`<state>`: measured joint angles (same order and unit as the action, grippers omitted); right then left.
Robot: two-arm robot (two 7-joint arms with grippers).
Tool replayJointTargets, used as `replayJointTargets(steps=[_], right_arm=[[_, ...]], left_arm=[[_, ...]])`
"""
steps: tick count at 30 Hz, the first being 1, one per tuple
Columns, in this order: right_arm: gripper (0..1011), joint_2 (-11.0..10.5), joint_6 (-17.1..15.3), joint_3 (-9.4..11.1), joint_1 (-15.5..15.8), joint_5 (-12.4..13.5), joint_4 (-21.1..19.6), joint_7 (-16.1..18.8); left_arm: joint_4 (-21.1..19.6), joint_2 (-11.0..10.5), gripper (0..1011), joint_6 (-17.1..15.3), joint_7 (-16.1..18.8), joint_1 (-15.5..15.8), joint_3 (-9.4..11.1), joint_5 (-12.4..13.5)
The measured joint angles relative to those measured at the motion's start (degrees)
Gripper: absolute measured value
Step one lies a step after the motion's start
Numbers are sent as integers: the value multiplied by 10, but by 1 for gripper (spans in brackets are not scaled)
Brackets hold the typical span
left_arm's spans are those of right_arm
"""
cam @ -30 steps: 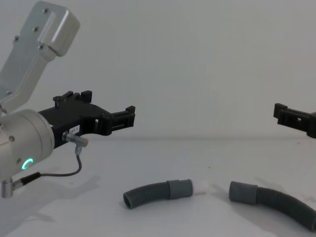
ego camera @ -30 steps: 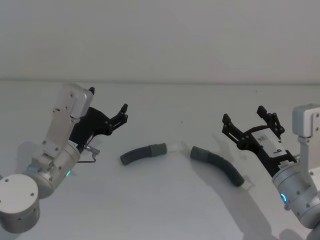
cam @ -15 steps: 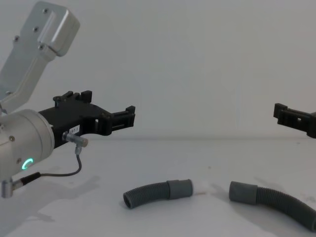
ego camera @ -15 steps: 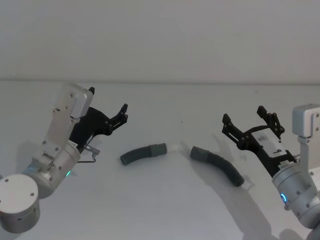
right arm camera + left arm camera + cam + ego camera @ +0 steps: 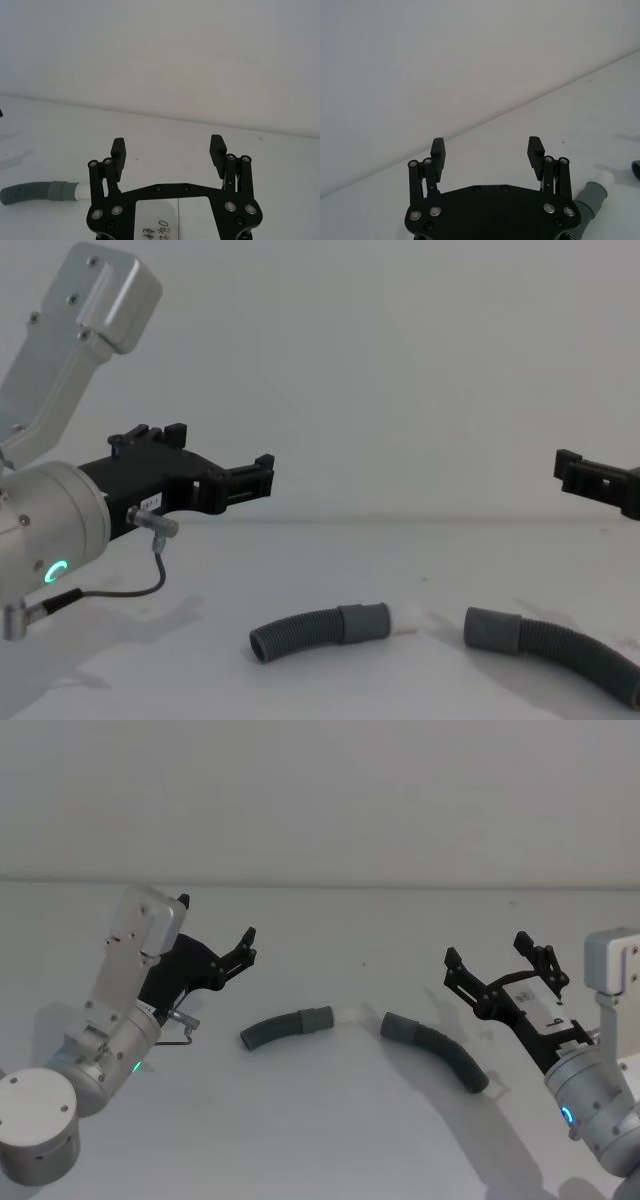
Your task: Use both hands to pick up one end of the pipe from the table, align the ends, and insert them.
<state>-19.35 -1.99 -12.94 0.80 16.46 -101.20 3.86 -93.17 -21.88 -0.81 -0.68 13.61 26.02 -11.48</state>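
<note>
Two hose pieces lie on the bench (image 5: 320, 1140), and nothing about them has shifted over the last second. The short hose (image 5: 272, 1029) rests left of centre. Its cuff (image 5: 317, 1018) and white tip (image 5: 345, 1016) point toward the plain cuff (image 5: 397, 1026) of the longer hose (image 5: 450, 1058), with a small gap between the two ends. My arms have not moved either. I judge this a pause before the reach, so the task is barely begun: neither piece is lifted, and nothing is aligned or inserted.

My left gripper (image 5: 248, 945) hangs above the bench, behind and to the left of the short hose and well apart from it. It is aimed forward and toward the middle, its fingers spread wide and holding nothing. My right gripper (image 5: 487, 952) hovers behind and to the right of the longer hose, clear of it. It is angled inward, and its fingers are likewise spread and empty.

Both arms sit raised with the wrists tilted forward. Next, I judge, each gripper must descend and close just behind its cuff, leaving the ends free to meet.
</note>
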Motion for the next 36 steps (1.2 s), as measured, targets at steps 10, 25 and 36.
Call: replayJointTargets(steps=[10, 25, 36], right_arm=[[1001, -14, -16, -1, -21, 10, 11, 37], [1001, -61, -74, -23, -105, 37, 73, 154], [1001, -84, -100, -49, -167, 45, 140, 225]], left_arm=[[7, -4, 1000, -8, -35, 14, 0, -14], [53, -12, 1000, -19, -162, 71, 9, -61], [125, -11, 1000, -30, -277, 135, 28, -95]])
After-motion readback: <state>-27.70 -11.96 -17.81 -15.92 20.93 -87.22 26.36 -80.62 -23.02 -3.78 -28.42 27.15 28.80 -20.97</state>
